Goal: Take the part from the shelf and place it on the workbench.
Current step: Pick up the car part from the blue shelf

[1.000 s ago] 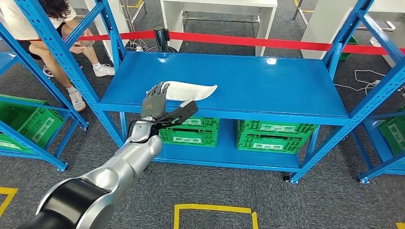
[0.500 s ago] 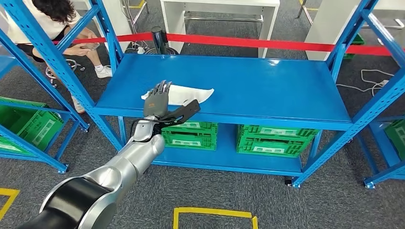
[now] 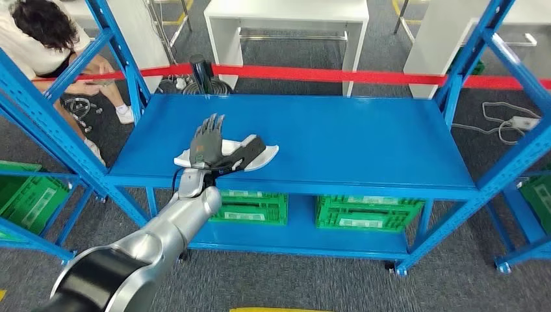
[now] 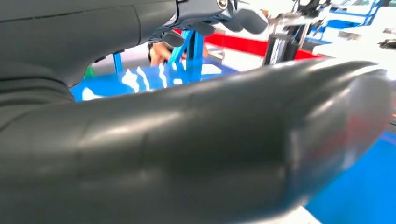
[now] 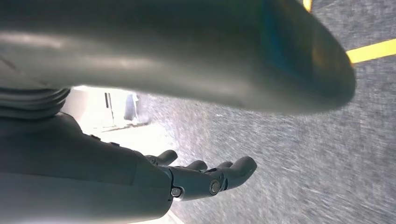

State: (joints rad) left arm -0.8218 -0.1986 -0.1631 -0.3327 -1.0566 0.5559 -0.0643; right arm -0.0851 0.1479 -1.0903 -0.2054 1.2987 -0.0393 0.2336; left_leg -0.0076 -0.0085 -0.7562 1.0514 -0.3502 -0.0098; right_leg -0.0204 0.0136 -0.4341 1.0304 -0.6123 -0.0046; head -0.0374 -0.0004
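- Fingers (image 3: 209, 125) of the left hand (image 3: 206, 144) are spread and straight, holding nothing; the hand hovers over the white part (image 3: 260, 156), thumb stretched across it.
- Right hand (image 5: 187, 179) hangs over grey carpet (image 5: 299, 154), its fingers apart and lightly curled, holding nothing.
- White part lies flat on the upper blue shelf (image 3: 351, 136), near the front edge.
- Green crates (image 3: 364, 211) sit on the lower shelf.
- Red barrier tape (image 3: 338, 75) runs behind; a seated person (image 3: 45, 39) is at far left.
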